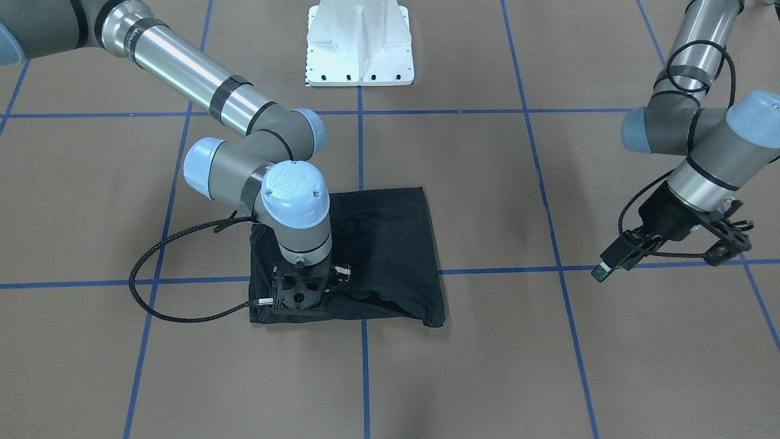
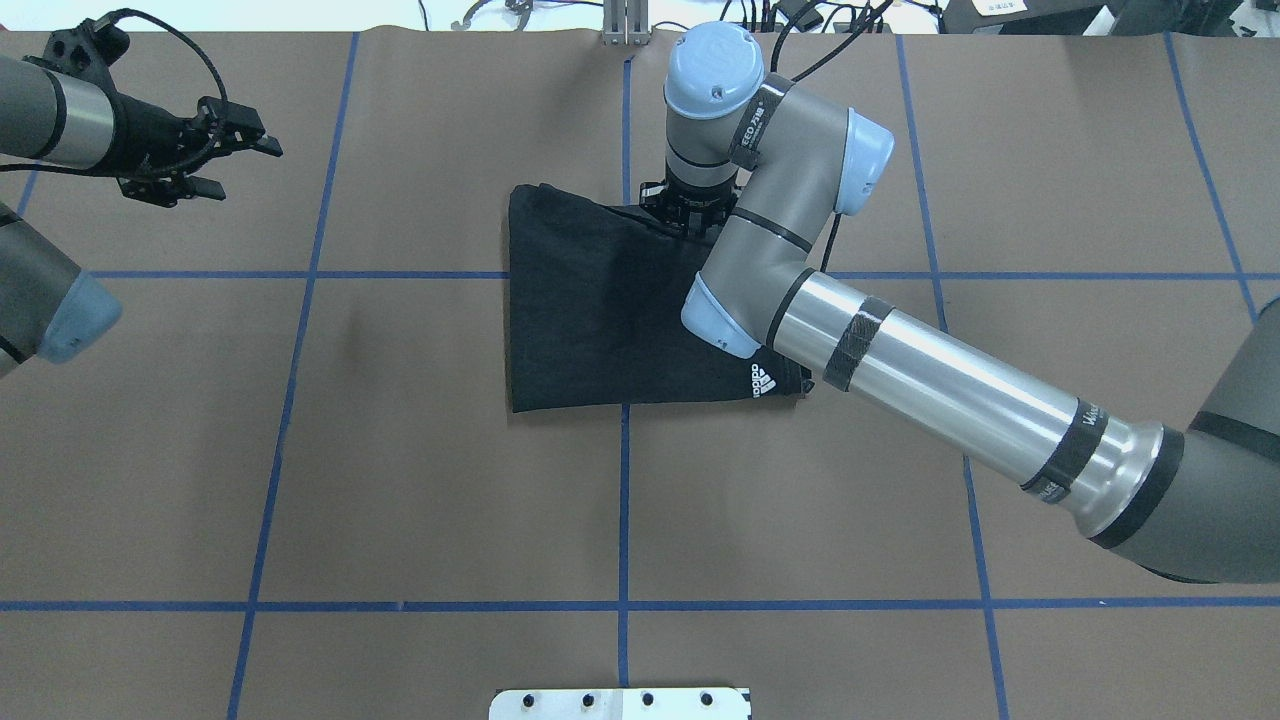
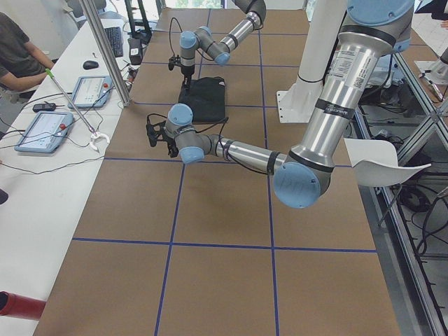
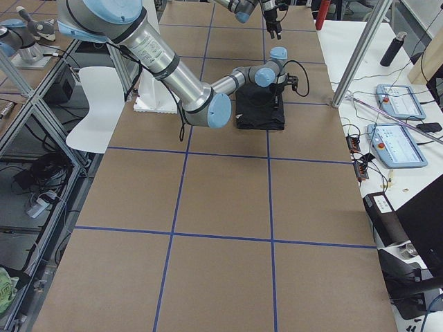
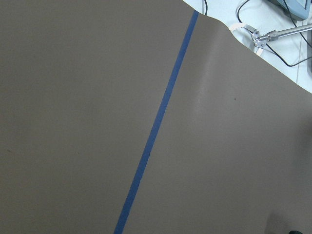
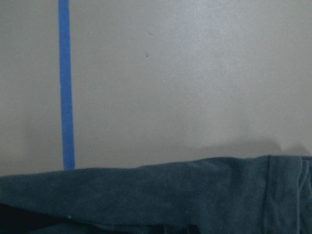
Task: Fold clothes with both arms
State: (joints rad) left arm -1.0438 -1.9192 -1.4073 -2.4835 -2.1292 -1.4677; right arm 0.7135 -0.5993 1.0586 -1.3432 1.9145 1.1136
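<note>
Table [image 1: 487,366] is sitting under brown paper with a blue tape grid [image 1: 364,378], and everything is riding on it. Right arm [image 2: 940,390] is reaching in diagonally from the robot's edge and across the middle, with its wrist pointing straight down. Left arm [image 1: 701,128] is hanging out to the robot's left, well apart from the cloth, elbow bent. Black T-shirt [image 2: 600,310] is lying folded into a rough rectangle about mid-table. It is straddling the centre tape line and sitting nearer the operators' edge than the robot's edge. Only a small white logo is showing on the plain black fabric. White pedestal base [image 1: 359,42] is standing at the robot's edge, in line with the shirt. Right gripper [image 1: 301,292] is pressing down at the shirt's edge on the operators' side. Its fingers are hiding under the wrist and in the fabric, so I can't tell whether they are apart or pinching. The right wrist view is only catching a hem strip and bare paper. Left gripper [image 1: 667,256] is hovering over bare paper near the operators' edge with its fingers spread apart and nothing between them. Small white logo [image 2: 763,380] is showing at the shirt's corner nearest the robot, just beside the right arm's forearm.
</note>
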